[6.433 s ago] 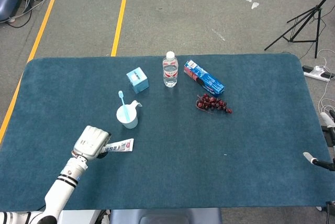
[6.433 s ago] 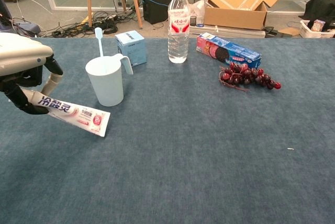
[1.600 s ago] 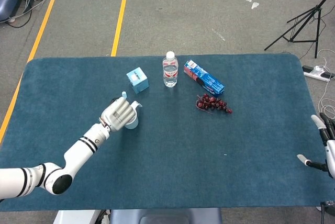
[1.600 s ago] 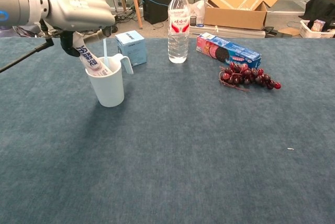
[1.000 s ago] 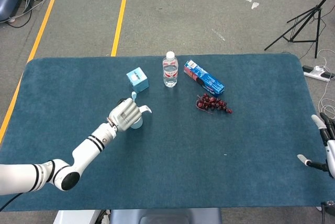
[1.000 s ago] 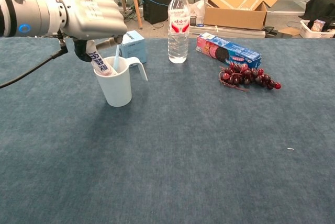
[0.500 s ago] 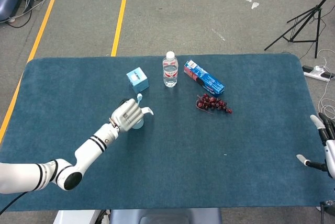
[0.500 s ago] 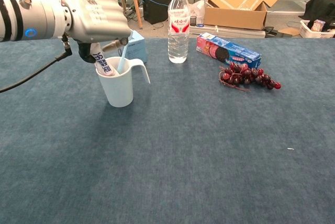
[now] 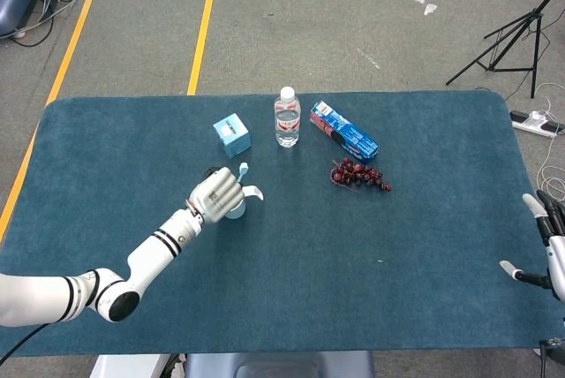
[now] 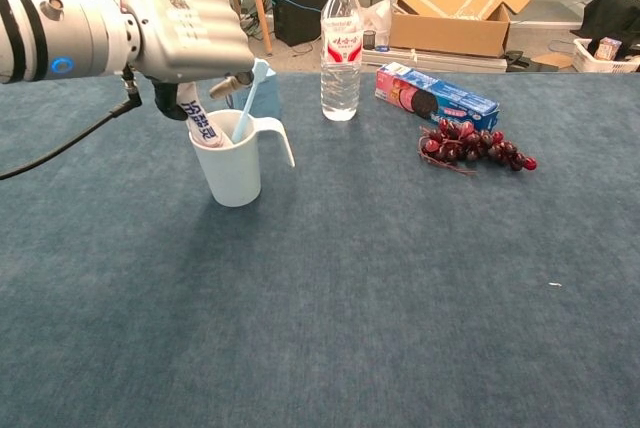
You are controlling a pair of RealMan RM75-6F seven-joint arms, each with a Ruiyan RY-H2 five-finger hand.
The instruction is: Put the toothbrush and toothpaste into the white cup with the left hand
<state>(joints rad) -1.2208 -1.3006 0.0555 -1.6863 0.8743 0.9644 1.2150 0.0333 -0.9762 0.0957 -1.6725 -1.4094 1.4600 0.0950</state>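
Note:
The white cup (image 10: 232,173) stands on the blue table left of centre, its handle pointing right. A light blue toothbrush (image 10: 247,103) stands in it, leaning right. My left hand (image 10: 185,33) hovers right over the cup's left rim and grips the toothpaste tube (image 10: 203,124), whose lower end is down inside the cup. In the head view the left hand (image 9: 214,194) covers most of the cup (image 9: 236,211), and the toothbrush head (image 9: 242,170) pokes out beside it. My right hand (image 9: 547,250) sits at the table's right edge, fingers apart, holding nothing.
A small blue box (image 9: 231,135) stands just behind the cup. A water bottle (image 10: 341,43), a blue and red biscuit pack (image 10: 436,96) and a bunch of dark red grapes (image 10: 475,146) lie further right at the back.
The left hand lifted the toothpaste from the table and lowered its end into the cup. Over the last second hand and cup slid slightly right, and the toothbrush tipped further right.

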